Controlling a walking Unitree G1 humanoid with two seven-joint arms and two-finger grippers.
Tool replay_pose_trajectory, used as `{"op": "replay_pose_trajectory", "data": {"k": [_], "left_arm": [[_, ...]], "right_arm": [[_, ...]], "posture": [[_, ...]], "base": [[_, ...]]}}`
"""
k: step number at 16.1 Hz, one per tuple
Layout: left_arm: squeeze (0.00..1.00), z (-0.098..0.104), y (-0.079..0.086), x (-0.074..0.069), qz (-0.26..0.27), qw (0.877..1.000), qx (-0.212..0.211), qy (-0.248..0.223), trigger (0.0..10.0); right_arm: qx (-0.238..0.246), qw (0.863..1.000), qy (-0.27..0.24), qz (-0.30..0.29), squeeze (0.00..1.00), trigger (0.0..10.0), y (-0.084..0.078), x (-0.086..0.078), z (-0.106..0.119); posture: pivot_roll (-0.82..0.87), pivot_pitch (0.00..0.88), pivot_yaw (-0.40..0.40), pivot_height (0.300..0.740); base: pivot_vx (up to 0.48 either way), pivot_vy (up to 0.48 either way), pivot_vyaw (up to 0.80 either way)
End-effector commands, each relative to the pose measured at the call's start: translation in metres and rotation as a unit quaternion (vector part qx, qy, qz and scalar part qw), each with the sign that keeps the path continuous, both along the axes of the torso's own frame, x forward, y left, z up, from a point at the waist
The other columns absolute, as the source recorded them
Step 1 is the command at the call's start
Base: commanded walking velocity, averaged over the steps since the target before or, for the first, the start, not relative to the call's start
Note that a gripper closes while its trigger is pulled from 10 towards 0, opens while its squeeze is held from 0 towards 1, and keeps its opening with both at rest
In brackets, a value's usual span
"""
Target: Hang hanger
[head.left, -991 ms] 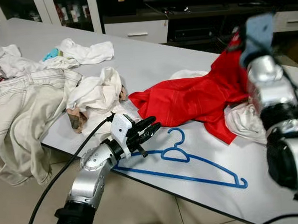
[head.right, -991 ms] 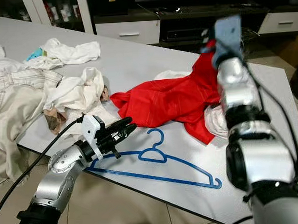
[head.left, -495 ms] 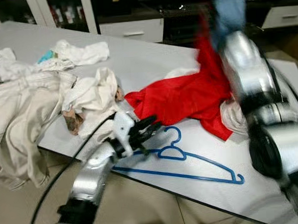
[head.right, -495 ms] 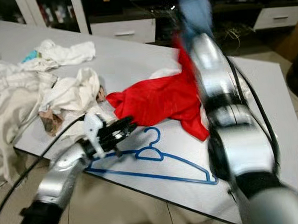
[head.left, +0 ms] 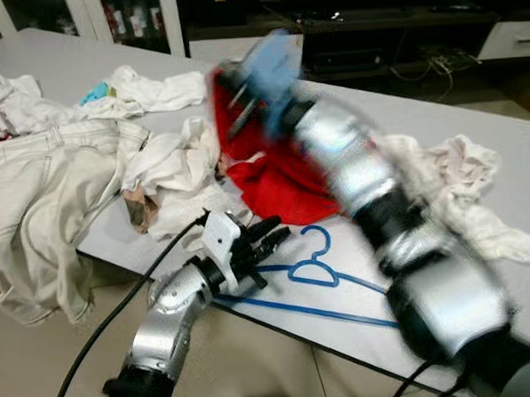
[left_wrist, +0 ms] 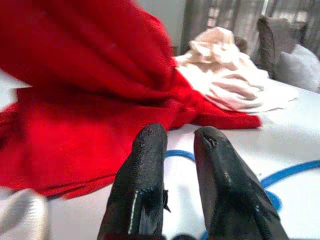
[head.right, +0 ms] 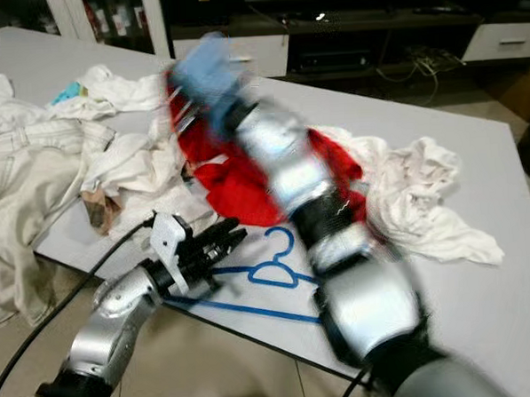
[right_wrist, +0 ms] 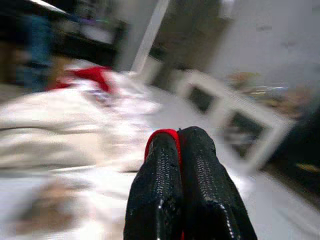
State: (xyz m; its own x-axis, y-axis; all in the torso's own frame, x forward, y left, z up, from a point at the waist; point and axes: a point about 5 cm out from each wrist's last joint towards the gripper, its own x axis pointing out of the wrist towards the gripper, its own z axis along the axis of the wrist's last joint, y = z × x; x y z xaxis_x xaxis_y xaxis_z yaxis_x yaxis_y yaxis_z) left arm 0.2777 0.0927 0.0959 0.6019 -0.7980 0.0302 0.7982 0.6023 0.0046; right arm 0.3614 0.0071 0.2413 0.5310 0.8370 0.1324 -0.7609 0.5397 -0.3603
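Though flat, hanger [head.left: 318, 271] hook (far side)

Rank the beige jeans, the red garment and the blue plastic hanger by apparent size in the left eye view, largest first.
1. Beige jeans, largest, partly cut off by the frame.
2. Red garment, partly hidden by the right arm, so unsure.
3. Blue plastic hanger, thin, also partly hidden.
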Motion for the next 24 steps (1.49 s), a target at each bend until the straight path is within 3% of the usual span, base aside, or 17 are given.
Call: {"op": "replay_pose_trajectory", "data": {"k": [1,2,3,4,5,6,9,10,13,14,18,19,22,24], "left_arm": [[0.00,0.005,-0.007,-0.002,-0.013,1.000,0.004,-0.017,10.0],[0.00,0.006,-0.008,-0.001,-0.014,1.000,0.003,-0.017,10.0],[0.00,0.007,-0.009,0.000,-0.016,1.000,0.004,-0.018,10.0],[0.00,0.008,-0.010,0.002,-0.018,1.000,0.004,-0.020,10.0],[0.00,0.008,-0.010,0.003,-0.018,1.000,0.004,-0.020,10.0],[0.00,0.009,-0.010,0.004,-0.019,1.000,0.005,-0.021,10.0],[0.00,0.008,-0.011,0.003,-0.021,1.000,0.005,-0.021,10.0],[0.00,0.008,-0.012,0.003,-0.022,1.000,0.005,-0.021,10.0],[0.00,0.007,-0.011,0.003,-0.021,1.000,0.007,-0.019,10.0],[0.00,0.007,-0.011,0.003,-0.021,1.000,0.007,-0.019,10.0],[0.00,0.007,-0.011,0.003,-0.022,1.000,0.007,-0.021,10.0],[0.00,0.007,-0.010,0.004,-0.021,1.000,0.008,-0.021,10.0],[0.00,0.007,-0.009,0.004,-0.019,1.000,0.009,-0.021,10.0],[0.00,0.006,-0.008,0.003,-0.019,1.000,0.011,-0.020,10.0]], "right_arm": [[-0.005,0.999,-0.002,0.032,0.00,0.0,0.008,-0.008,0.004],[-0.006,0.999,0.002,0.043,0.00,0.0,0.011,-0.011,0.003],[-0.015,0.998,0.007,0.061,0.00,3.2,0.014,-0.016,-0.002],[-0.032,0.997,0.012,0.069,0.00,10.0,0.014,-0.020,-0.010],[-0.037,0.997,0.015,0.070,0.00,10.0,0.013,-0.021,-0.013],[-0.041,0.996,0.028,0.074,1.00,10.0,0.008,-0.025,-0.017],[-0.059,0.992,0.063,0.093,1.00,10.0,0.001,-0.033,-0.024],[-0.063,0.990,0.075,0.098,0.00,10.0,-0.002,-0.035,-0.026],[-0.025,0.991,0.112,0.074,0.00,10.0,-0.021,-0.033,-0.019],[-0.023,0.991,0.112,0.072,1.00,10.0,-0.024,-0.032,-0.017],[-0.052,0.990,0.116,0.067,1.00,10.0,-0.036,-0.034,-0.016],[-0.059,0.989,0.123,0.065,0.00,10.0,-0.040,-0.034,-0.019],[-0.085,0.986,0.128,0.058,0.00,10.0,-0.050,-0.035,-0.028],[-0.112,0.986,0.119,0.018,0.00,10.0,-0.062,-0.029,-0.039]], "posture": [[-0.02,0.000,-0.031,0.740],[-0.03,0.000,-0.027,0.740],[-0.03,0.000,-0.025,0.740],[-0.04,0.000,-0.022,0.740],[-0.04,0.000,-0.022,0.740],[-0.05,0.000,-0.019,0.740],[-0.06,0.000,-0.017,0.740],[-0.06,0.000,-0.017,0.740],[-0.06,0.000,-0.017,0.740],[-0.06,0.000,-0.017,0.740],[-0.06,0.000,-0.017,0.740],[-0.06,0.000,-0.015,0.740],[-0.06,0.000,-0.015,0.740],[-0.05,0.000,-0.013,0.740]], "base": [[0.000,0.000,0.00],[0.000,0.000,0.00],[0.000,0.000,0.00],[0.000,0.000,0.00],[0.000,0.000,0.00],[0.000,0.000,0.00],[0.000,0.000,0.00],[0.000,0.000,0.00],[0.000,0.000,0.00],[0.000,0.000,0.00],[0.000,0.000,0.00],[0.000,0.000,0.00],[0.000,0.000,0.00],[0.000,0.000,0.00]]}}
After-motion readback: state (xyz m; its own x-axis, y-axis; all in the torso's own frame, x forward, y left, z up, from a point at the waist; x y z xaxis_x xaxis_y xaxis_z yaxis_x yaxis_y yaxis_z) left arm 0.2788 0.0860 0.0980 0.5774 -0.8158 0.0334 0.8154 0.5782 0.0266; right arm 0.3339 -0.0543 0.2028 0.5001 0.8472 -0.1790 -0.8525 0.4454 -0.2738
